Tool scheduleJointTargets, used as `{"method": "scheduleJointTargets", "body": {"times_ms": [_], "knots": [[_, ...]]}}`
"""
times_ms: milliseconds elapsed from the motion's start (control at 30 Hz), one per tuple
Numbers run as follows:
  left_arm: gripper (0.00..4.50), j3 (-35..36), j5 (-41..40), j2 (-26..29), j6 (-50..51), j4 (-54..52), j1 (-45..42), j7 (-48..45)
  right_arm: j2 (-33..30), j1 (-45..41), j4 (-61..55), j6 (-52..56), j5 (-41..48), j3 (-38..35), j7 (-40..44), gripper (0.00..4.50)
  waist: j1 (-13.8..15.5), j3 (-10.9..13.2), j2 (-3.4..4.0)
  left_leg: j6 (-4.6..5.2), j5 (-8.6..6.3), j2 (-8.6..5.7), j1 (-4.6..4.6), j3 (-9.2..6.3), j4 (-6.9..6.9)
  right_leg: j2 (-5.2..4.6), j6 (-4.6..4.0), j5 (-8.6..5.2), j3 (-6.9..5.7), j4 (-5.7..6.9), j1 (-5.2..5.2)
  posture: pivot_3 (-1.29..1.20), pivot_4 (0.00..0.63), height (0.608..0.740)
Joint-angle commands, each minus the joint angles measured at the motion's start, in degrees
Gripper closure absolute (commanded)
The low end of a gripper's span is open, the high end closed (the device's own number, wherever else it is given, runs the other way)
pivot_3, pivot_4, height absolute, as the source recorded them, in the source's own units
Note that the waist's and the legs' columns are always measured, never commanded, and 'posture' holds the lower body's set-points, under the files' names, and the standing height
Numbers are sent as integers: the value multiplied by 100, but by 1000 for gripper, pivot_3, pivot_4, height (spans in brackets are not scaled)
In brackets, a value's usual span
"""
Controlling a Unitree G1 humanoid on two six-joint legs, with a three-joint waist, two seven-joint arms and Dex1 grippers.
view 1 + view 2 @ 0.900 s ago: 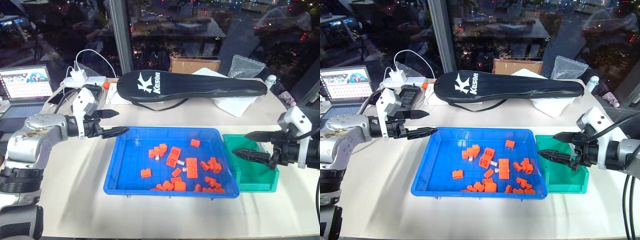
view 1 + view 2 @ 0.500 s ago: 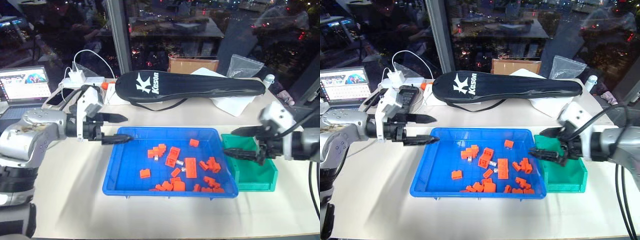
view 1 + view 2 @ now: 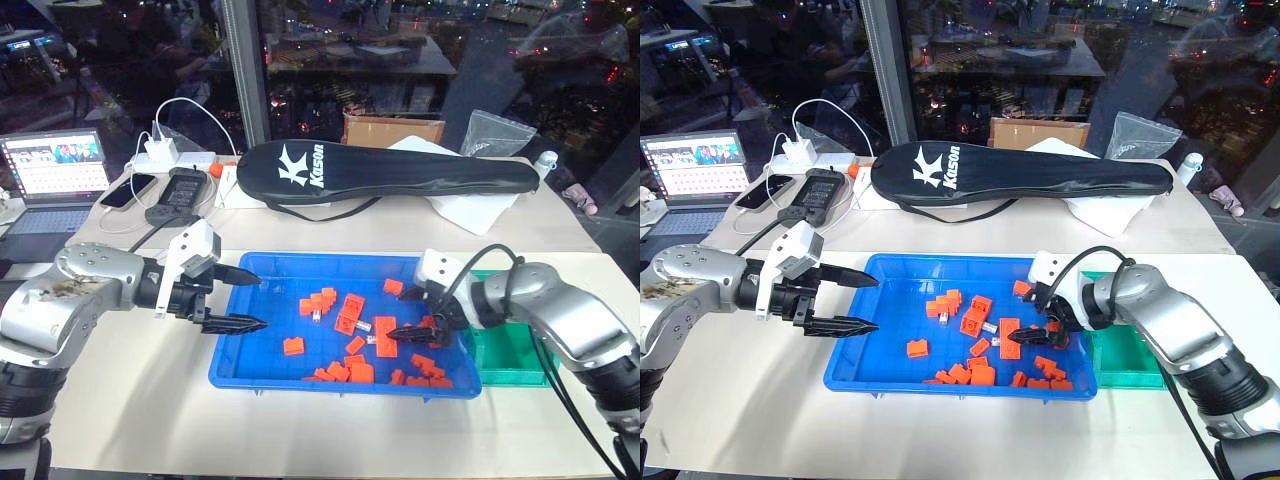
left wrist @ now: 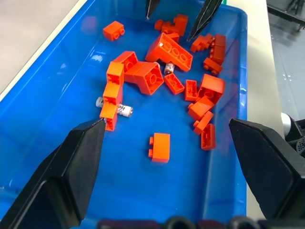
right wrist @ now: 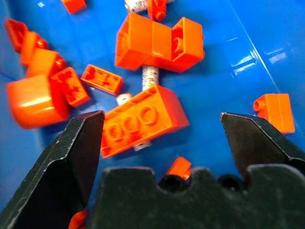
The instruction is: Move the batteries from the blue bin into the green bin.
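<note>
Batteries (image 4: 125, 110): we count a few small silvery cylinders among orange bricks (image 3: 350, 308) on the blue bin (image 3: 250, 350) floor. Our right gripper (image 3: 415, 313), fingers spread wide and holding nothing, hangs over the bricks at the bin's right side. Our left gripper (image 3: 246, 301), equally wide and bare, sits at its left rim. Green bin (image 3: 510, 345) stands just right of the blue.

White "Kason" with K logo on black racket case (image 3: 390, 175).
</note>
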Motion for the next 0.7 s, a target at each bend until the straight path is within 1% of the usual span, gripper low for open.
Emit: {"method": "scheduleJointTargets", "body": {"times_ms": [33, 167, 300, 400, 533, 700], "knots": [[73, 198, -8, 84, -82, -185, 41, 99, 95, -249, 292, -313, -232, 16, 257, 0, -3, 0, 0, 0, 0, 0, -1, 0, 1, 0, 0, 0, 0, 0, 0, 0, 150, 696], [73, 257, -14, 98, -80, -288, 176, 188, 231, -412, 558, -219, -110, -156, 497, 0, 1, 0, 1, 0, 0, 0, 0, 0, 1, 0, -5, 3, 0, 0, 2, 0, 150, 696], [0, 325, -54, 114, -62, -347, 302, 250, 200, -642, 612, 20, 135, -372, 797, 1045, 6, 1, 1, 0, 0, 0, -2, 0, 1, -1, -9, 6, -1, 0, 2, 0, 150, 696], [0, 299, -42, 113, -86, -349, 316, 277, 234, -658, 696, -225, -151, -205, 791, 2155, 7, 1, 1, 0, 0, 0, 1, 0, 0, 0, -10, 6, -1, 0, 2, 0, 150, 696], [0, 275, -80, 123, -35, -333, 269, 272, 258, -564, 627, -245, -334, 3, 846, 2155, 19, 1, 1, 0, 0, 0, -1, 0, 1, -1, -6, 3, -2, -1, 2, 0, 150, 696], [0, 288, -99, 170, -40, -322, 287, 247, 301, -438, 543, -323, -557, 77, 792, 2155, 19, 1, 1, 0, 0, 0, -1, 0, 0, 0, -7, 4, -2, 0, 1, 0, 150, 696]]}}
